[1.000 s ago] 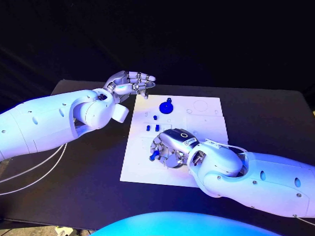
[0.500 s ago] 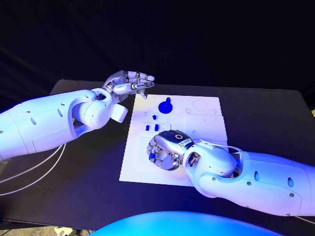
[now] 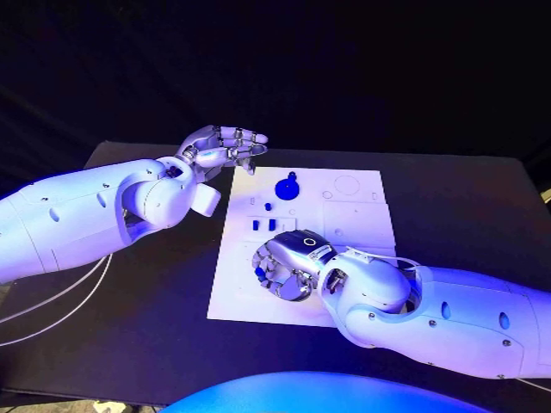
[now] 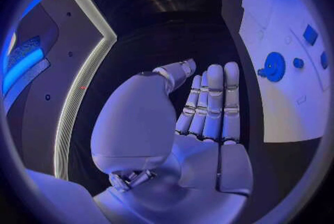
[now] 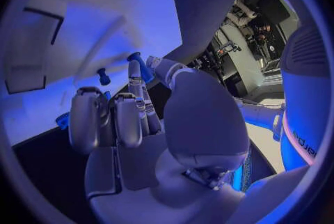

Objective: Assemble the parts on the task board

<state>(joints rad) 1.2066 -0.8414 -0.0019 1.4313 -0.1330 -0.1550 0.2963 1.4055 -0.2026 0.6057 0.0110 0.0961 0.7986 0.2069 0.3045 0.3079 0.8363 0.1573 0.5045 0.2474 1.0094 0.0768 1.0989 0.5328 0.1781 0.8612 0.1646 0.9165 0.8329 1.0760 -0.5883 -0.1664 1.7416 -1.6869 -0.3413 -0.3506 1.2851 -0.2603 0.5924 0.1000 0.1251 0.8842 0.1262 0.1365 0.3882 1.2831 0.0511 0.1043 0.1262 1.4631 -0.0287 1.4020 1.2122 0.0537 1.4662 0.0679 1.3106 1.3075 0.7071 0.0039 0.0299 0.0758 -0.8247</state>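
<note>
White board [image 3: 350, 225] lies in the middle of the black table [image 3: 474, 206], its long axis running near to far. The right hand [image 3: 288, 265] sits over the board's near-left part, fingers curled downward. In the right wrist view a small blue part [image 5: 141, 66] is pinched between its thumb and a fingertip [image 5: 133, 71], held just above the board; in the head view the same part shows as a blue speck at the hand's left side [image 3: 262, 273]. A second blue peg [image 5: 103, 76] stands upright on the board just beyond those fingers.

The left hand [image 3: 224, 146] hovers off the board's far-left corner, above the table; it holds nothing, and its fingers [image 4: 214, 102] lie side by side, bent loosely forward rather than spread.

Other parts sit farther along the board: a round blue gear [image 3: 287, 189] near the far edge, and a pair of small blue blocks [image 3: 264, 224] just far of the right hand.

The coming move seems to turn on the drop from the pinched part to its seat, which should lie directly below or slightly far of the fingertips; the seat itself is hidden by the hand. The right hand is plainly the nearer one, already over the spot, while the left stands well apart.
</note>
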